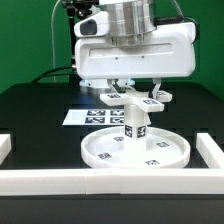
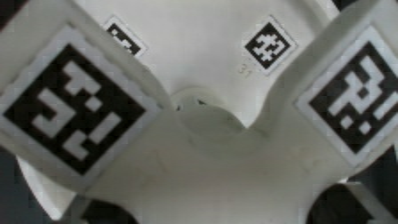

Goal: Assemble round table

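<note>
Across the black tabletop (image 1: 30, 115), under a plain green backdrop (image 1: 25, 40), the scene is tidy and close. White border rails (image 1: 110, 178) run along the near edge and turn up at both near corners, fencing the work area. Above it all looms the arm's white wrist housing (image 1: 135, 50), the bulkiest thing here, blocking the view of the far middle of the table.

Next in size is the large rimmed round disc (image 1: 105, 152), lying flat near the middle of the near edge, just inside the rail. From its centre the short cylindrical leg (image 1: 134, 125) stands upright, tags on its side. Above the leg sits the cross-shaped base (image 1: 132, 99), its white arms spreading out level; whether it is fully seated on the leg I cannot tell from here.

Behind the disc, toward the far edge, the marker board (image 1: 78, 116) lies flat on the table, partly hidden by the disc and leg.

The gripper (image 1: 136, 88) hangs right over the cross, fingers coming down around its middle. How tightly they press I cannot tell. The wrist view is filled by the cross's tagged arms (image 2: 80, 100), meeting at a rounded hollow.
</note>
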